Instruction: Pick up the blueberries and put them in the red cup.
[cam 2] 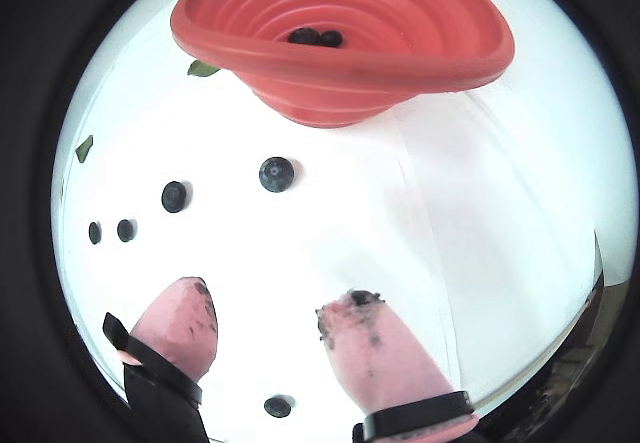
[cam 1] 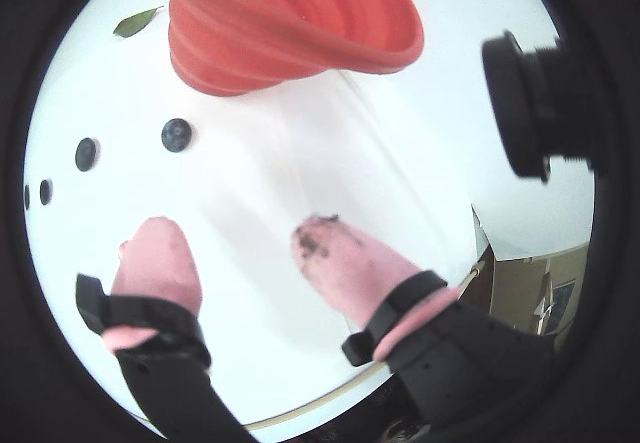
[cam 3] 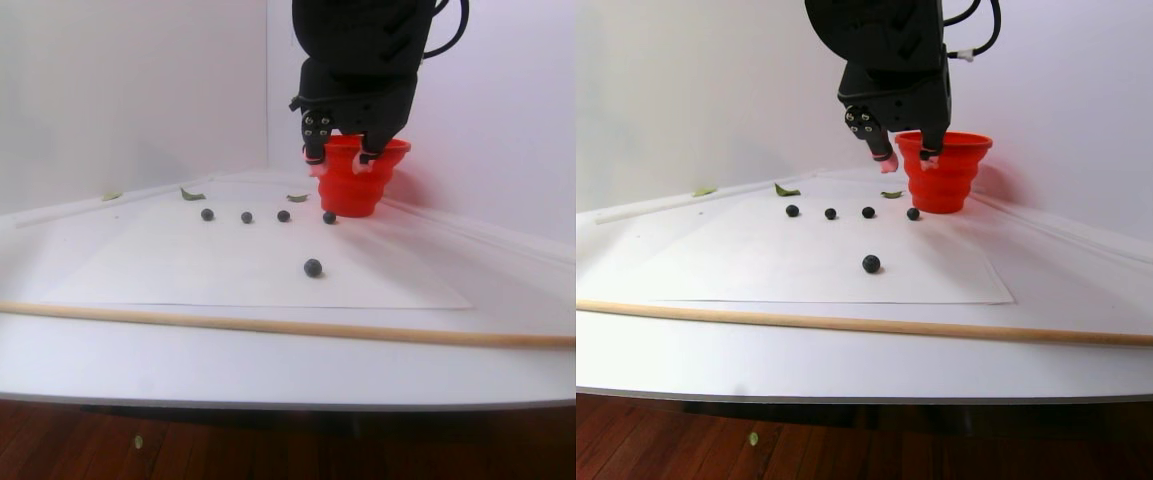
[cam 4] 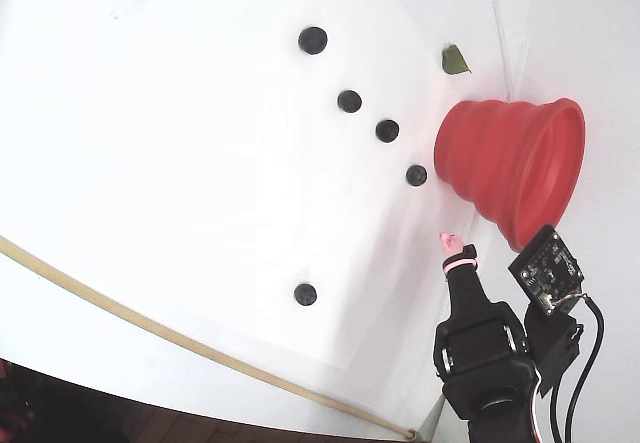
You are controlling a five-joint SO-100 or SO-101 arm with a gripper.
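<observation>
the gripper [cam 2: 265, 313] hangs above the white table [cam 3: 236, 350] with its two pink-tipped fingers [cam 2: 180, 313] spread wide and nothing between them (dark smears stain both tips). in the stereo pair view it sits raised just in front of the red cup [cam 3: 354, 180], clear of the surface. the cup stands upright at the far side of the white paper sheet [cam 3: 186, 270], its flared rim wide open; in a wrist view two blueberries [cam 2: 316, 37] lie together at its bottom.

five more berries rest on the sheet. four form a loose row leading up to the cup, seen best in the fixed view: the nearest one [cam 4: 416, 175] lies just beside the cup's narrow base, the others [cam 4: 349, 101] trail away from it. the fifth berry [cam 4: 305, 294] lies well apart from the row, nearer the thin wooden stick [cam 3: 236, 322] that crosses the table's front. in a wrist view this lone berry [cam 2: 278, 406] shows low down between the fingertips.

a green leaf scrap [cam 4: 455, 59] lies near the cup's rim side, and a few more scraps sit along the sheet's far edge.
</observation>
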